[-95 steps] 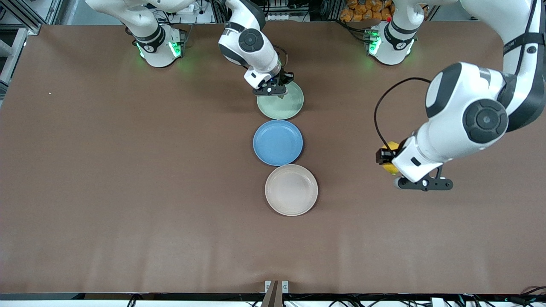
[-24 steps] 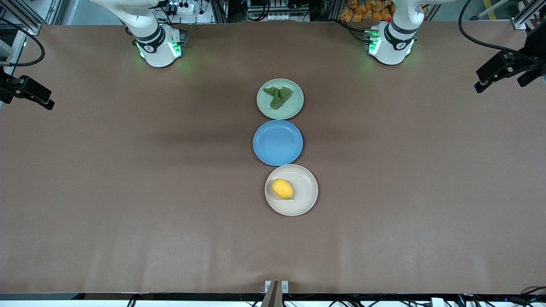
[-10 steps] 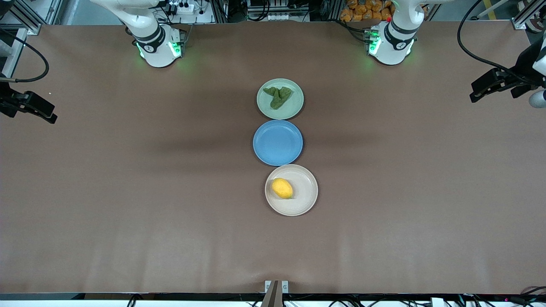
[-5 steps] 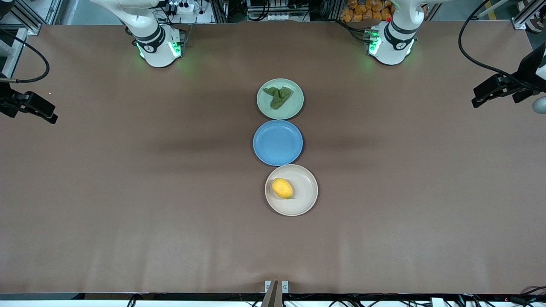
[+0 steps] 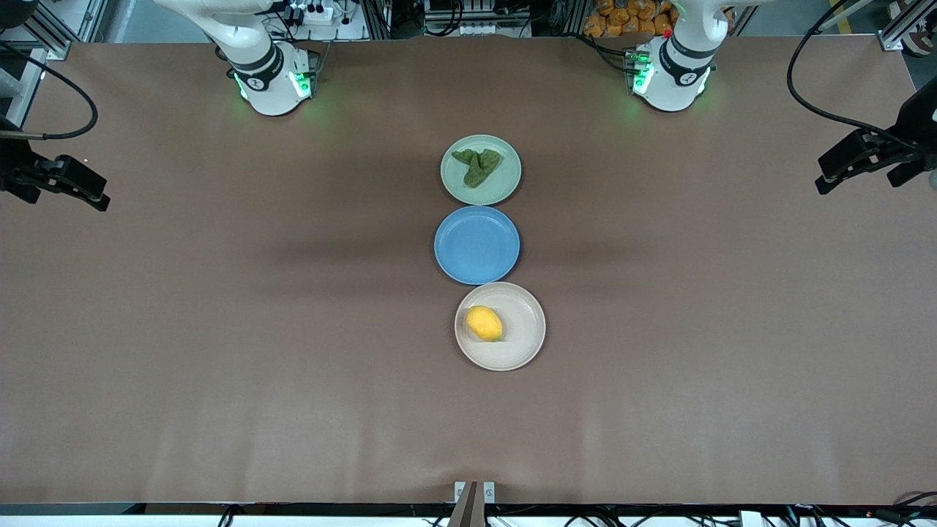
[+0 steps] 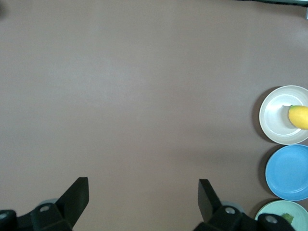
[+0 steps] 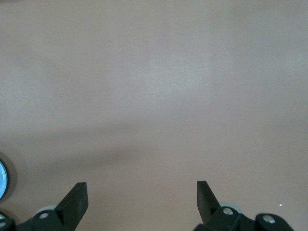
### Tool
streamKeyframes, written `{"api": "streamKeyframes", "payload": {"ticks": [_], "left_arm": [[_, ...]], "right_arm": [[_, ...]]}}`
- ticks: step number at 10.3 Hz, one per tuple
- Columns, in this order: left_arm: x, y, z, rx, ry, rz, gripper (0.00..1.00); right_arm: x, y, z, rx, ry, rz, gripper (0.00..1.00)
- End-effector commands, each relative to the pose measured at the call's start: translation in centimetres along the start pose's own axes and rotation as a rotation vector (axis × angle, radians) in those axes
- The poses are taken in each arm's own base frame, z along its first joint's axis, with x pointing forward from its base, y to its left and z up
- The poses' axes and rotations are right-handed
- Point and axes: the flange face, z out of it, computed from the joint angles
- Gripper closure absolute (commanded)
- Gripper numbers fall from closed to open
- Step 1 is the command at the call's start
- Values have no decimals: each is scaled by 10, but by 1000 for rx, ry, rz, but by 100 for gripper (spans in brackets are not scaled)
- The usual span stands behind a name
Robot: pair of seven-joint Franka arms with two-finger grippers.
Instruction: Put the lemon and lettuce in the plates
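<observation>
The yellow lemon [image 5: 484, 323] lies in the beige plate [image 5: 523, 342], the plate nearest the front camera. The dull-green lettuce [image 5: 476, 164] lies in the mint green plate [image 5: 506, 188], the plate nearest the robots' bases. The lemon [image 6: 299, 116] and the beige plate [image 6: 274, 115] also show in the left wrist view. My left gripper [image 5: 855, 162] is open and empty, high over the left arm's end of the table; its fingertips [image 6: 143, 197] frame bare table. My right gripper [image 5: 72, 183] is open and empty, high over the right arm's end of the table [image 7: 142, 199].
A blue plate [image 5: 476, 244] sits empty between the two other plates, and shows in the left wrist view [image 6: 288, 172] too. The brown table [image 5: 219, 329] spreads wide on both sides of the plate row. A small bracket [image 5: 473, 492] sits at the table's front edge.
Long ago the right gripper was at the mint plate and the left held the lemon. Both arms are now withdrawn to the table ends. In the last second both grippers shifted only slightly.
</observation>
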Motion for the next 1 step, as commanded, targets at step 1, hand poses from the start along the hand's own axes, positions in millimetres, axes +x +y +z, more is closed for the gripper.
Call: {"api": "streamKeyframes", "payload": {"ticks": [1], "left_arm": [[1, -8, -10, -7, 25, 10, 0]], "right_arm": [[-1, 0, -1, 13, 7, -18, 0]]}}
